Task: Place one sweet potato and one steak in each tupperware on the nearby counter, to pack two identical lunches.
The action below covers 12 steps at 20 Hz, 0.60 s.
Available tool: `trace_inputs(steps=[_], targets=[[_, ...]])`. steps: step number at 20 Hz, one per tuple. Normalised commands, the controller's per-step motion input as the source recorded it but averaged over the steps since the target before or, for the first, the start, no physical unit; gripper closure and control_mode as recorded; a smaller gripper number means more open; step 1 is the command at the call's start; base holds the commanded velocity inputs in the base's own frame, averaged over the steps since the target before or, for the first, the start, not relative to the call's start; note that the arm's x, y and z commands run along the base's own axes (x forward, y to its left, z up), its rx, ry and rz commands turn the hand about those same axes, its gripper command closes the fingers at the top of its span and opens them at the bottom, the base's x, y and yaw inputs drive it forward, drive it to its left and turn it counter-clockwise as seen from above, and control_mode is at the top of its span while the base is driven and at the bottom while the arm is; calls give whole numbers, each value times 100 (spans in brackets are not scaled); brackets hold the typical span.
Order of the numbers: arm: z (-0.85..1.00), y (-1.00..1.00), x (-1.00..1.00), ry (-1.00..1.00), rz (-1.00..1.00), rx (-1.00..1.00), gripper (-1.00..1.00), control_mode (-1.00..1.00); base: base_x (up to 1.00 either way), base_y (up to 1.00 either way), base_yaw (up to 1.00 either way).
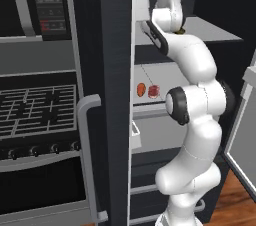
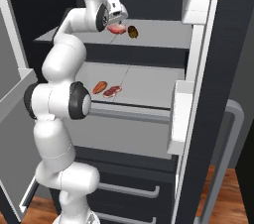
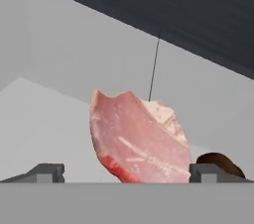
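Steak point(image 3: 141, 141) lies on the upper fridge shelf point(image 2: 163, 37) between the gripper's point(image 3: 126, 172) wide-apart fingertips point(image 3: 47, 172), unclamped. The right base view adds a brown sweet potato point(image 2: 132, 31) beside it; a lower shelf point(image 2: 149, 86) holds another steak point(image 2: 112, 91) and an orange sweet potato point(image 2: 99, 87).

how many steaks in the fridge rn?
2. One steak lies on the upper shelf by the open pincer, beside the brown sweet potato. The other steak lies on the middle shelf. More may be hidden.
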Motion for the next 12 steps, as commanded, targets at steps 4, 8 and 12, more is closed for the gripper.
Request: trace_inputs(steps=[4,8,12], targets=[[3,0,-13,0,23,-1,-100,-100,0,0,0],[-1,-10,0,0,22,0,-100,-100,0,0,0],[-13,-9,9,1,19,-1,-100,-100,0,0,0]])
